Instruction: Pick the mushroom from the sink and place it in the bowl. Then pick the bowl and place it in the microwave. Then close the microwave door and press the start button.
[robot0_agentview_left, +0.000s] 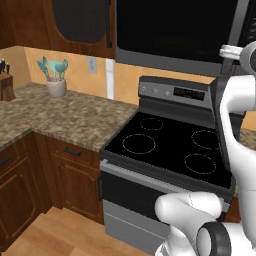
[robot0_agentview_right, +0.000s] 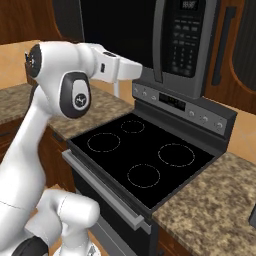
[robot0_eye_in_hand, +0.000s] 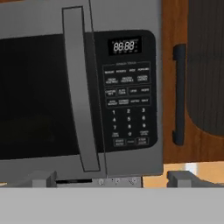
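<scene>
Pincer (robot0_eye_in_hand: 112, 178) spread wide and empty, I face the microwave (robot0_eye_in_hand: 87, 87) above the stove (robot0_agentview_left: 170, 145), its door (robot0_eye_in_hand: 43, 96) looking shut, so what seems left is pressing start on its panel (robot0_eye_in_hand: 127, 105).

The microwave (robot0_agentview_right: 170, 45) hangs above the stove (robot0_agentview_right: 145, 160), its door (robot0_eye_in_hand: 43, 96) left of its control panel (robot0_eye_in_hand: 129, 92). Counter (robot0_agentview_left: 55, 117) runs left of the stove, with a utensil pot (robot0_agentview_left: 56, 86) at its back edge and a knife block (robot0_agentview_left: 6, 85) in its far left corner.
</scene>
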